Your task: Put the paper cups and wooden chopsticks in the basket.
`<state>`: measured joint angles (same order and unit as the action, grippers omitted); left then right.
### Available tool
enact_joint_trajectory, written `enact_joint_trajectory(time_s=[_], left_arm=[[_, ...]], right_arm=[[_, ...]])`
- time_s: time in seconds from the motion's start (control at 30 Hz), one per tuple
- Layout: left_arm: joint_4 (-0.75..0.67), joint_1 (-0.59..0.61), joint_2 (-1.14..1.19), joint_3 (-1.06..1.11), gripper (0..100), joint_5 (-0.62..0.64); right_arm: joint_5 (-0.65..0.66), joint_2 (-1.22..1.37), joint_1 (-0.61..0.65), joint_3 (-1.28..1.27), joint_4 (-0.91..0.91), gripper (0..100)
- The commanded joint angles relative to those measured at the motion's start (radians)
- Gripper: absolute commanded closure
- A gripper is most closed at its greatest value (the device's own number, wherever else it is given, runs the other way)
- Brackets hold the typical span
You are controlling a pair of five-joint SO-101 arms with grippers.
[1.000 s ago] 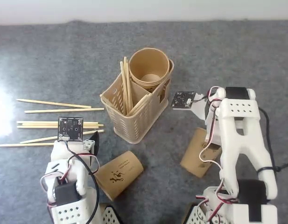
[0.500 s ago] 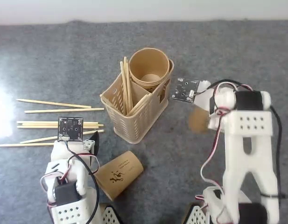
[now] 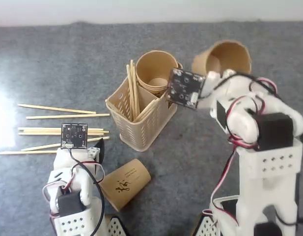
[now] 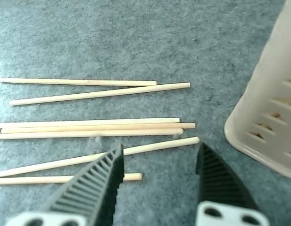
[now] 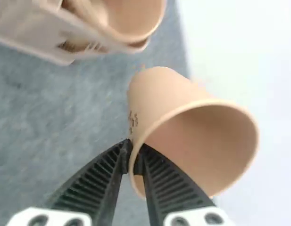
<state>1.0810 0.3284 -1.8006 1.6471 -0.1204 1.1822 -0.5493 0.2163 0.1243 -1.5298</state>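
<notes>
A paper cup (image 3: 222,58) hangs tilted in the air, just right of the beige basket (image 3: 136,129), mouth facing up and outward. My right gripper (image 5: 132,157) is shut on the wall of this cup (image 5: 192,136). The basket holds stacked paper cups (image 3: 157,69) and several chopsticks (image 3: 133,91). Another paper cup (image 3: 125,183) lies on its side in front of the basket. Several wooden chopsticks (image 3: 63,130) lie on the mat at the left. My left gripper (image 4: 157,165) stands open low over those chopsticks (image 4: 88,129), with nothing between its fingers.
Grey mat covers the table, ending at a white wall at the back. The basket's slotted wall (image 4: 268,122) stands close beside my left gripper. The right arm's white body (image 3: 264,162) rises at the front right.
My right gripper has lifted the paper cup off the mat right of the basket and carried it up and back, level with the basket's stacked cups. The left arm has not moved.
</notes>
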Motion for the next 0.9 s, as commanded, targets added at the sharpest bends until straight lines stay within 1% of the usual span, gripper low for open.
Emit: enact_joint_trajectory(time_s=[0.0,0.2,0.33,0.4,0.53,0.63,0.77,0.87], left_arm=[[-0.023,-0.008,-0.018,-0.005,76,-0.009],[-0.038,-0.008,-0.018,-0.004,76,-0.009],[-0.043,-0.008,-0.018,0.002,76,-0.008],[-0.043,-0.008,-0.018,0.002,76,-0.008],[-0.043,-0.008,-0.018,0.002,76,-0.008],[-0.043,-0.008,-0.018,0.002,76,-0.008],[-0.043,-0.008,-0.018,0.002,76,-0.008],[-0.043,-0.008,-0.018,0.002,76,-0.008]], right_arm=[[-0.012,0.139,0.056,0.265,0.019,99.1],[-0.011,0.349,0.173,0.535,0.016,99.1],[-0.012,0.46,0.262,0.647,-0.041,99.1],[-0.012,0.515,0.268,0.657,-0.082,99.1],[-0.012,0.57,0.225,0.658,-0.173,99.1],[-0.012,0.568,0.257,0.658,-0.248,99.1],[-0.015,0.521,0.282,0.658,-0.259,99.1],[-0.046,0.484,0.292,0.652,-0.262,99.1]])
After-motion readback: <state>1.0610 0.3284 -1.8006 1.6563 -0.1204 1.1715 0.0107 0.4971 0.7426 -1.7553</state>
